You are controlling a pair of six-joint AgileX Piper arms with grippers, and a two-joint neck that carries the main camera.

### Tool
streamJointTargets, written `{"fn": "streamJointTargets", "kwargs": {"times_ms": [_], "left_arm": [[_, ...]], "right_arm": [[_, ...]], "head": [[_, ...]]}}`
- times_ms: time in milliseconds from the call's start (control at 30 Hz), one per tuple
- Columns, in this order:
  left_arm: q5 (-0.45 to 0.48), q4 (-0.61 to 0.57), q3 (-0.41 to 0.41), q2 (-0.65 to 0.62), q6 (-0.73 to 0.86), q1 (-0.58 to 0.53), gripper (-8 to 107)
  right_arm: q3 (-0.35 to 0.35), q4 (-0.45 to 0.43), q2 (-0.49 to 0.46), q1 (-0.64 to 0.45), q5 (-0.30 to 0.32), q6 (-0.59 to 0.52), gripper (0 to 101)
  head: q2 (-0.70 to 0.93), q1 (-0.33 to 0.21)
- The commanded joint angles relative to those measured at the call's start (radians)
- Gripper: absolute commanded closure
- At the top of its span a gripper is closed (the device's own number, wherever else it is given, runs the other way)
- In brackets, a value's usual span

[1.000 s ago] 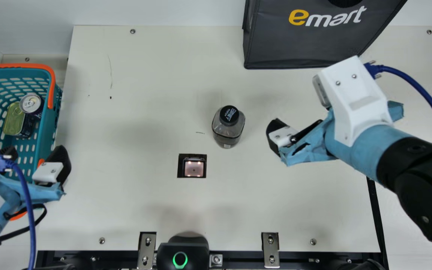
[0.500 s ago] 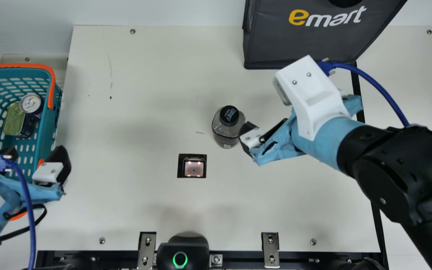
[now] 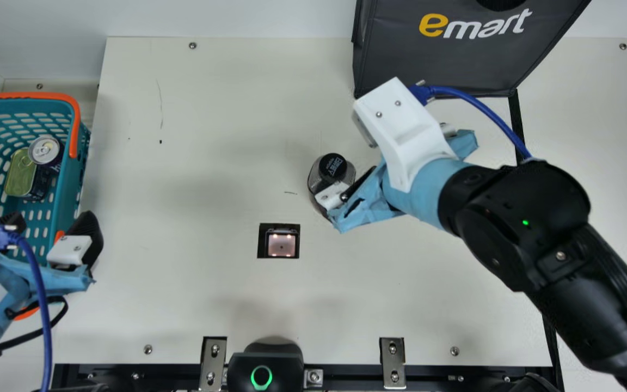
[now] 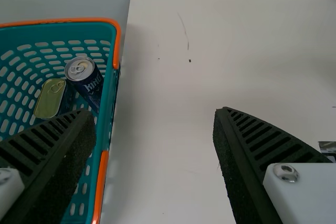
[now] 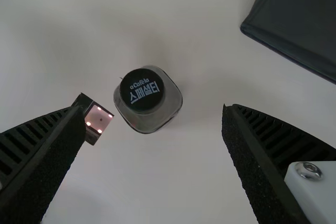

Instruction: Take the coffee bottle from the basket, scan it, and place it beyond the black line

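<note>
In the main view the coffee bottle [image 3: 331,169] stands upright mid-table, its black cap upward. My right gripper [image 3: 346,182] hangs over the bottle's lower right side and hides part of it. The right wrist view has the bottle [image 5: 148,99] ahead of my open right gripper [image 5: 154,116], with nothing held. My left gripper [image 3: 47,234] is over the basket's [image 3: 74,185] near right part; in its own view the left gripper [image 4: 155,121] is open, one finger over the basket, the other over the table. The scanner [image 3: 281,244] lies lit, just left of and nearer than the bottle.
Two cans, a dark round one [image 3: 45,149] and a flat gold-topped one [image 3: 20,174], are in the basket. A dark bag [image 3: 433,60] stands at the back right. The black line [image 3: 516,122] runs down the right side, partly behind my right arm.
My right arm has swept left across the table, bringing its gripper from the bottle's right to over it. The bottle and my left arm have stayed put.
</note>
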Motion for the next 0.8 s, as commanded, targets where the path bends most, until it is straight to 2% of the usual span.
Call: {"fn": "streamJointTargets", "kwargs": {"times_ms": [0, 767], "left_arm": [[0.000, 0.000, 0.000, 0.000, 0.000, 0.000, 9], [0.000, 0.000, 0.000, 0.000, 0.000, 0.000, 9]], "right_arm": [[-0.002, -0.004, 0.014, 0.003, -0.007, 0.004, 10], [-0.001, -0.034, 0.163, 0.027, -0.084, 0.047, 10]], "head": [[0.003, -0.027], [0.003, -0.027]]}}
